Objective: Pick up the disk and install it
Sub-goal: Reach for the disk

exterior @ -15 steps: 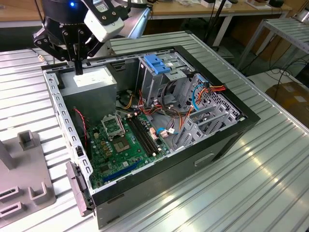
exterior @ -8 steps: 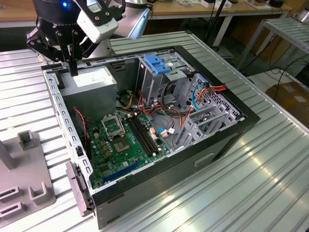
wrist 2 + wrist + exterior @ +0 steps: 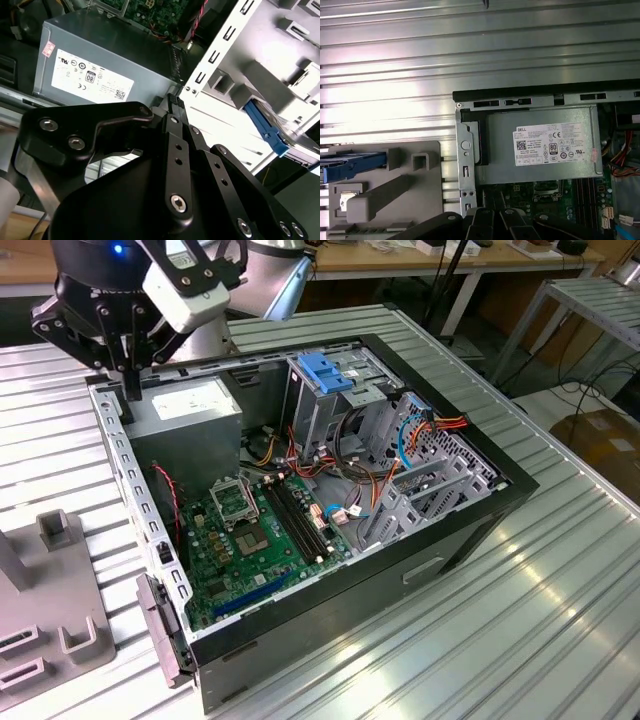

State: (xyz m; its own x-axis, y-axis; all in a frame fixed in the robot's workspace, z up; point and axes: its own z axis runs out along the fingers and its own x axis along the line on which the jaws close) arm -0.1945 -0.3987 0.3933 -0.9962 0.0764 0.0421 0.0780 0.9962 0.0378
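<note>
An open computer case (image 3: pixel 420 590) is lying on its side on the ribbed metal bench (image 3: pixel 560 620). It is showing a green motherboard (image 3: pixel 250 530), a tangle of coloured cables (image 3: pixel 350 485) and a metal drive cage (image 3: pixel 310 415) with a blue latch (image 3: pixel 325 370) on top. A grey power supply (image 3: pixel 190 405) with a white sticker is sitting in the case's corner towards the exterior view's left. A grey fixture (image 3: pixel 395 185) is resting on the bench just beside the case's perforated rear frame.

The disk (image 3: pixel 352 165) is sitting in that fixture, outside the case, its blue side rail showing in both wrist views. Nothing is gripping it.

The gripper (image 3: pixel 129 410) is hanging over the case's rear corner, close by the power supply, and the case frame is standing between it and the fixture. Its fingers (image 3: pixel 175 135) are meeting at the tips, closed, and are holding nothing. Whether they are touching the frame I cannot tell.
</note>
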